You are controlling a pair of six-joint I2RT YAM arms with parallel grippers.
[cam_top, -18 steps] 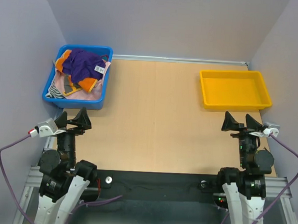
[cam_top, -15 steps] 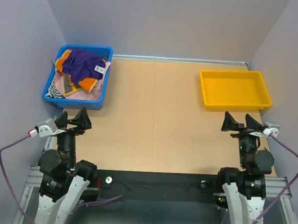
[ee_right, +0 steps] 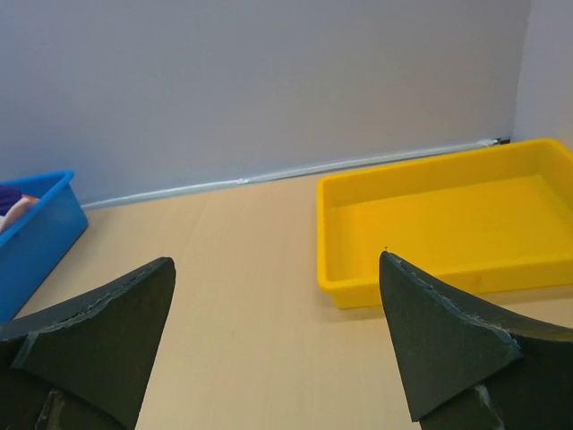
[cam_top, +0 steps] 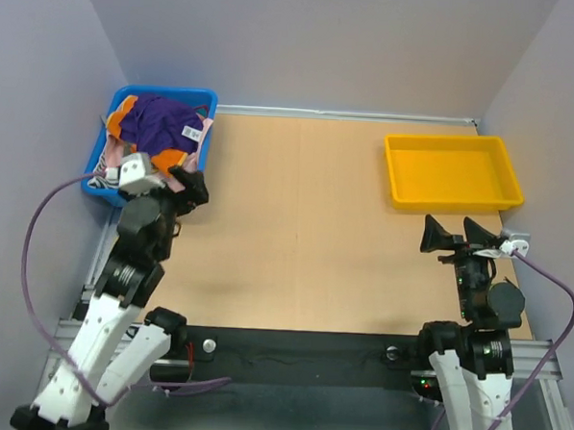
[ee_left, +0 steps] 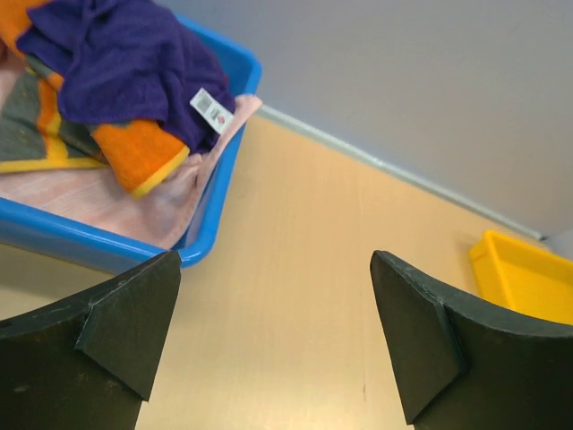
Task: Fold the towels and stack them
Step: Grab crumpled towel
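Black claws first: the right gripper point(cam_top: 450, 233) hangs over the near right of the pale wooden table point(cam_top: 296, 235), jaws spread wide with nothing between them. The left gripper point(cam_top: 178, 185) is up at the near right corner of the blue plastic tub point(cam_top: 96, 188), jaws likewise wide apart and empty. In its wrist view the tub sits just ahead and to the left of the fingers.

Nothing is gripped, folks. All the towels lie inside that tub in one crumpled heap. The plain dark purple towel point(cam_top: 162, 122) is on top with its white label showing, and the grey-and-orange towel point(ee_left: 134, 152) is bunched under it. The pale pink towel point(ee_left: 107, 197) is at the bottom, one corner draped over the rim.

Far right, the shallow yellow plastic tray point(cam_top: 455, 140) has nothing in it.

So the score, as I read it: no towel out, none folded, no stack begun anywhere. Everything is left to do: pull one out, spread it on the table, fold, repeat, pile. The left arm looks best placed to take the purple one.
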